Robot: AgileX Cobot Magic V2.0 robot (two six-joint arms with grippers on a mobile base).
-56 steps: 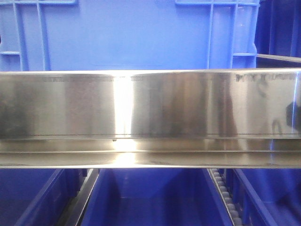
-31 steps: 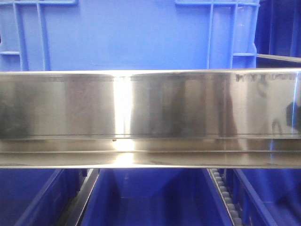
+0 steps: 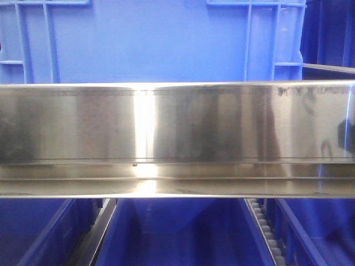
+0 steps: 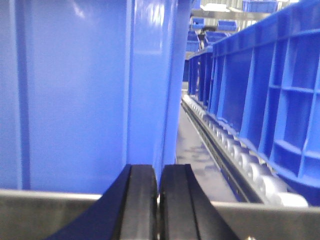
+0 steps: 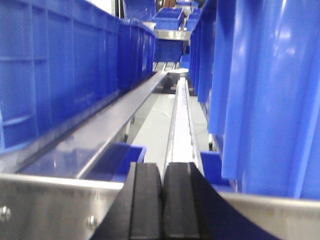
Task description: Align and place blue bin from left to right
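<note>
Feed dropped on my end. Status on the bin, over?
Left gripper shut, empty; right gripper shut, empty. Blue bin sits behind the steel rail. Second bin close beside it.

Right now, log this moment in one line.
left gripper: shut, empty | right gripper: shut, empty | blue bin: upright behind steel rail, not gripped

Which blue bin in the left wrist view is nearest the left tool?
The smooth-walled blue bin filling the view's left, directly ahead of the left tool. The ribbed bins stand off to the right, beyond the roller track.
</note>
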